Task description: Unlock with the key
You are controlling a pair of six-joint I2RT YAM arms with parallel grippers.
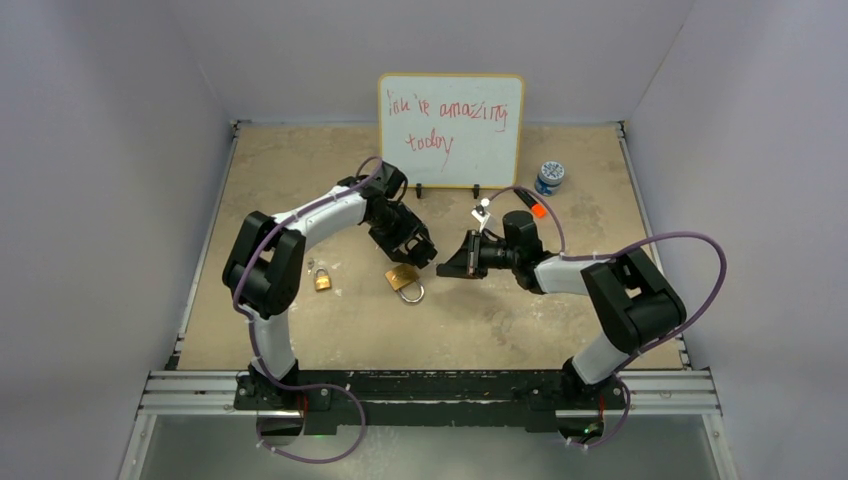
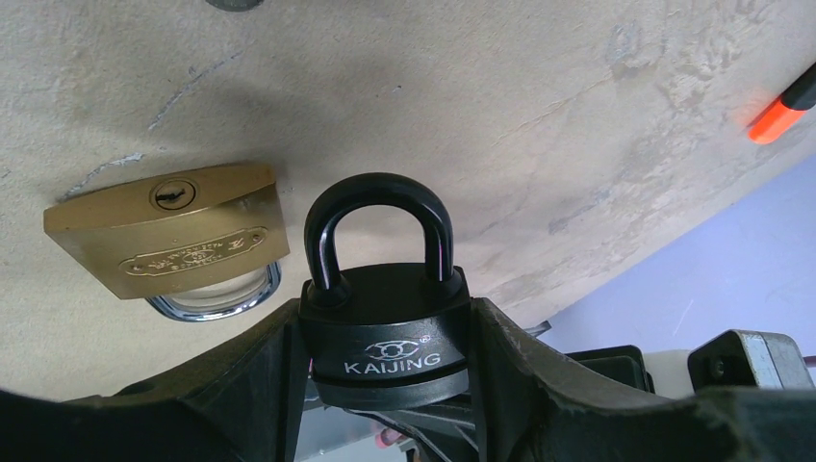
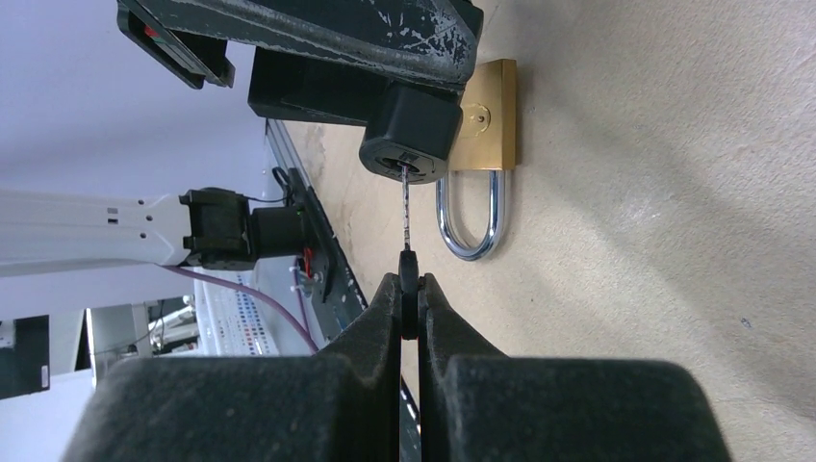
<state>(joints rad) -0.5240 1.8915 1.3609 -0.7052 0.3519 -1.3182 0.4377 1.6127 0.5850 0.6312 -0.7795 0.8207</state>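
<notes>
Above the middle of the beige surface [image 1: 520,320], the right fingers [image 3: 380,322] are bringing a key [image 3: 406,214] to the black padlock [image 2: 390,337] that the left fingers [image 2: 255,380] are gripping.

The left fingers, matte black and wedge-shaped, are clamping the padlock's rounded body, stamped KAIJING, by its two sides, with its glossy arched shackle seated in the body and pointing away from the wrist. The right fingers are pinching the key's dark head tight, and the thin, toothed metal blade is running straight to the keyway in the lock's flat underside, its tip meeting the slot; its depth is unclear. Just beneath them a larger brass padlock [image 3: 486,111] with a chrome U-shaped shackle is lying flat on the rough, mottled surface. A smaller brass padlock [image 1: 322,280] is lying apart by the left arm.
</notes>
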